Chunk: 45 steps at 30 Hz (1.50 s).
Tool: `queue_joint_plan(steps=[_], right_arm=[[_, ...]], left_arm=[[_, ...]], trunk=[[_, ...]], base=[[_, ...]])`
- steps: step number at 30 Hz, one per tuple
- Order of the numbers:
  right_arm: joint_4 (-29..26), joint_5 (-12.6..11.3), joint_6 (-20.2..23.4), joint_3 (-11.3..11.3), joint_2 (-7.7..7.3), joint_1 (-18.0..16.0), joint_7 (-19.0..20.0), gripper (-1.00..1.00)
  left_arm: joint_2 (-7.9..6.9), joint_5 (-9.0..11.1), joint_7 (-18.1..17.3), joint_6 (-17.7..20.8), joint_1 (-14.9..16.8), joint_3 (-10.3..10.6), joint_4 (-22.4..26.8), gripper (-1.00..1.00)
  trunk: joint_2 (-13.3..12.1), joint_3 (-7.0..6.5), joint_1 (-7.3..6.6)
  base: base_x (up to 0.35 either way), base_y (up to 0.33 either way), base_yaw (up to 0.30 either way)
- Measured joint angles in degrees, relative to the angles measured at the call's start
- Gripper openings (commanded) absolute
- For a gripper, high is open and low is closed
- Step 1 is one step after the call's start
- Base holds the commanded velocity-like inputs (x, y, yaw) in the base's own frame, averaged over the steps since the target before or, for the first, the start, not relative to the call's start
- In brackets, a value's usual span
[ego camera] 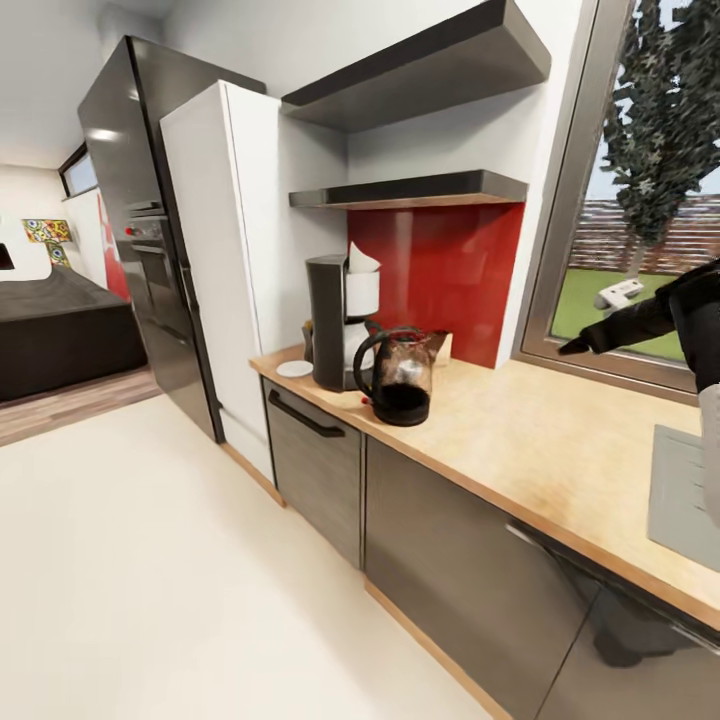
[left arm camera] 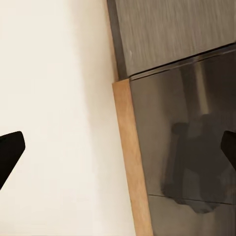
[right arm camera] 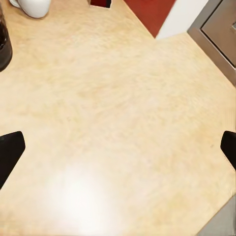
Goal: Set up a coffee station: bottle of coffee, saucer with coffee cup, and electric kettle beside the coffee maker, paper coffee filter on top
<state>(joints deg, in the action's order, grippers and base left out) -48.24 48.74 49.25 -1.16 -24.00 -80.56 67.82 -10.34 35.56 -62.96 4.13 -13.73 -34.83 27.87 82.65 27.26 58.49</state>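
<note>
On the kitchen countertop [ego camera: 520, 440] the dark coffee maker [ego camera: 327, 320] stands near the left end, with the white paper coffee filter [ego camera: 360, 262] on top. The electric kettle [ego camera: 400, 377] stands right in front of it, and the saucer [ego camera: 295, 368] lies bare at its left. The right wrist view shows the white coffee cup [right arm camera: 33, 7] on the wood beside the kettle [right arm camera: 3, 44]. A small brown-topped thing [ego camera: 440, 346] behind the kettle may be the bottle of coffee. The kitchen shelf [ego camera: 410, 189] above is bare. My right gripper [right arm camera: 118, 152] hovers open over the countertop. My left gripper [left arm camera: 118, 152] is open, low by the cabinet fronts.
A white fridge [ego camera: 215, 270] and a dark oven tower [ego camera: 140, 220] stand left of the counter. A thick grey shelf [ego camera: 420, 70] hangs higher up. A window [ego camera: 640, 200] is at the right, and a grey panel [ego camera: 685, 495] is set in the worktop. Pale floor [ego camera: 150, 560] spreads out to the left.
</note>
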Motion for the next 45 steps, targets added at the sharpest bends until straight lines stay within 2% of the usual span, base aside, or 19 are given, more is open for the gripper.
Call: queue_joint_plan(steps=[6,13,23,29,45], right_arm=[[0.3,0.1,-0.1,1.3,0.17,-0.1,0.0,1.00],[0.3,0.0,-0.1,1.5,0.27,-0.1,0.1,1.00],[0.3,0.1,-0.2,1.5,0.28,0.0,0.0,1.00],[0.3,0.1,-0.2,1.4,1.12,0.4,0.0,1.00],[0.4,0.1,-0.3,1.4,1.22,0.5,0.0,1.00]], left_arm=[[0.20,0.0,0.0,0.0,0.0,0.0,0.0,1.00],[0.23,0.0,0.0,0.0,0.0,0.1,0.0,1.00],[0.23,0.0,0.0,0.0,0.0,0.0,0.0,1.00],[0.24,0.0,0.0,0.0,0.0,-0.1,0.0,1.00],[0.24,0.0,0.0,0.0,0.0,-0.2,0.0,1.00]], trunk=[[0.0,0.00,0.01],[0.0,0.00,0.00],[0.0,0.00,0.01],[0.0,0.00,-0.01],[0.0,0.00,0.01]], base=[[0.074,-0.061,0.208],[0.102,-0.093,0.202],[0.124,-0.093,0.014],[0.165,-0.036,0.000],[0.140,-0.001,0.000]])
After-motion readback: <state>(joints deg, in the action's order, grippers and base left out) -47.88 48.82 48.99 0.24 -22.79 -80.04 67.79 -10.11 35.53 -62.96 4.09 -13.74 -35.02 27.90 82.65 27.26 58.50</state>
